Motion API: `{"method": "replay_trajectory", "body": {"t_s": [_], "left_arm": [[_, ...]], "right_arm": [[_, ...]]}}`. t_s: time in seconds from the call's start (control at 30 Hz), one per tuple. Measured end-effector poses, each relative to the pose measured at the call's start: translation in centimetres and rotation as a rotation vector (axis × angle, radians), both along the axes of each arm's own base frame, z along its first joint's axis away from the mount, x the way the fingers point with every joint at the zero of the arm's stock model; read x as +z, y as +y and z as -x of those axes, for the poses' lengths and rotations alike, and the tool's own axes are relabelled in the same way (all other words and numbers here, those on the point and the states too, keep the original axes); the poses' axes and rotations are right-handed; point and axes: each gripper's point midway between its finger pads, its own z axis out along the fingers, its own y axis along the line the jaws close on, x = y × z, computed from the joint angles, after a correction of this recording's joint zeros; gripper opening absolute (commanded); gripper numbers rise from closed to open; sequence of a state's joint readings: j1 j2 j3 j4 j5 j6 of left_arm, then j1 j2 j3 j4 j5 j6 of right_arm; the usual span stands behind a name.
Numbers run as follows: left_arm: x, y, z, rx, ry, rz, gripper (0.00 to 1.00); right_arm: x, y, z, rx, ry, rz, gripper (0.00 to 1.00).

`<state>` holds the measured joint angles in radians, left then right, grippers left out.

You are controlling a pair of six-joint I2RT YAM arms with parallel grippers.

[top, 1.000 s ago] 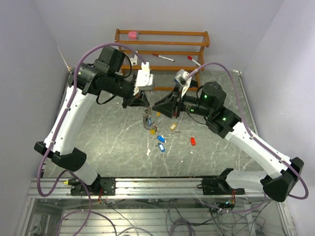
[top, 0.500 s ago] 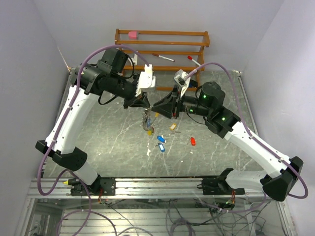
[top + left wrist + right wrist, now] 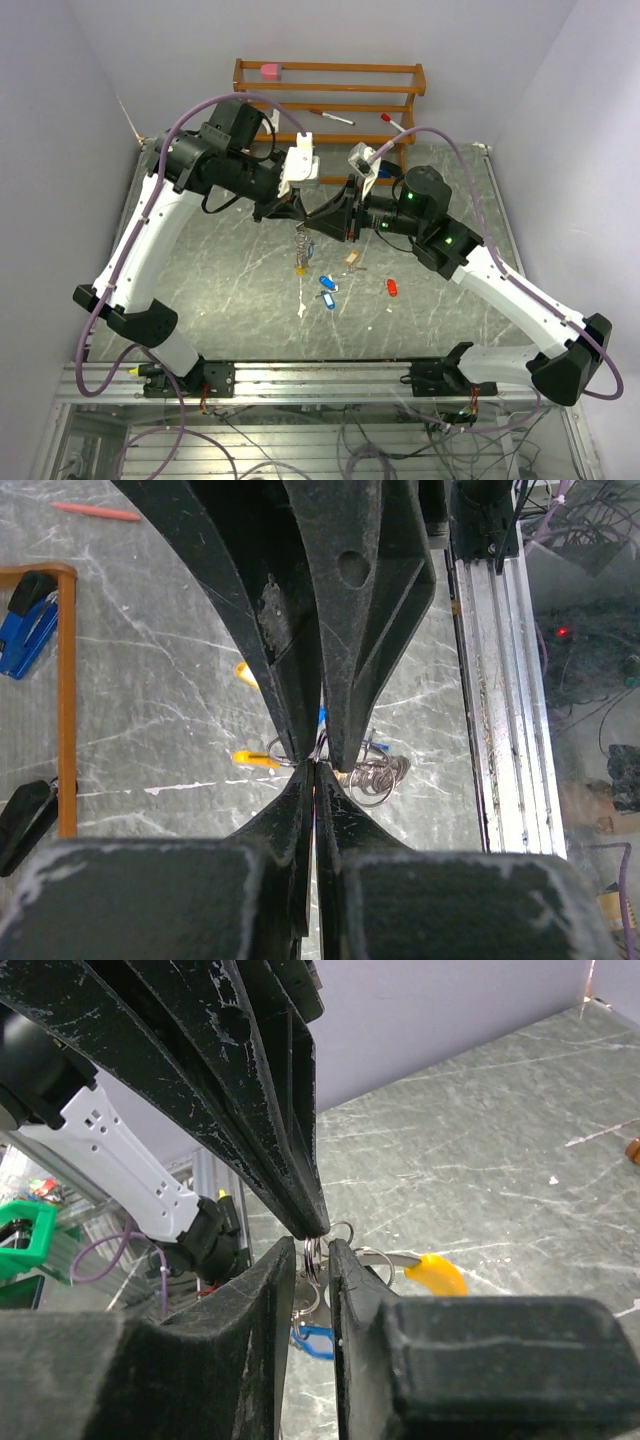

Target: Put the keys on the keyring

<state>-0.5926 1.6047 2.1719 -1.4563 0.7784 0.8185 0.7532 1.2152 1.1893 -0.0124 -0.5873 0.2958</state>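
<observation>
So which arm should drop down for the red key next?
Right, probably. The red key lies nearer the right gripper, on its side, while the left gripper is shut on the keyring and could hold it alone.

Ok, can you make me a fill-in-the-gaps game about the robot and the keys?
The left gripper and right gripper both pinch the ____.
The dangling tag below them is ____.
The key lying nearest the right arm is ____.
Blue keys lying loose: ____.
Missing words: keyring, yellow, red, two.
</observation>
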Motion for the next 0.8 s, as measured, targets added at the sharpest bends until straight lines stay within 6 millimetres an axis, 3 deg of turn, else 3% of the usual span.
{"method": "replay_trajectory", "body": {"t_s": [0.23, 0.5, 0.8], "left_arm": [[0.0, 0.0, 0.0, 0.001, 0.001, -0.003, 0.07], [0.2, -0.1, -0.1, 0.031, -0.005, 0.011, 0.18], [1.4, -0.8, -1.0, 0.083, -0.017, 0.06, 0.28]], "right_arm": [[-0.2, 0.2, 0.2, 0.02, 0.004, 0.002, 0.0], [0.1, 0.0, 0.3, 0.012, -0.005, -0.006, 0.0], [1.5, -1.6, 0.0, -0.075, -0.072, -0.043, 0.0]]}}
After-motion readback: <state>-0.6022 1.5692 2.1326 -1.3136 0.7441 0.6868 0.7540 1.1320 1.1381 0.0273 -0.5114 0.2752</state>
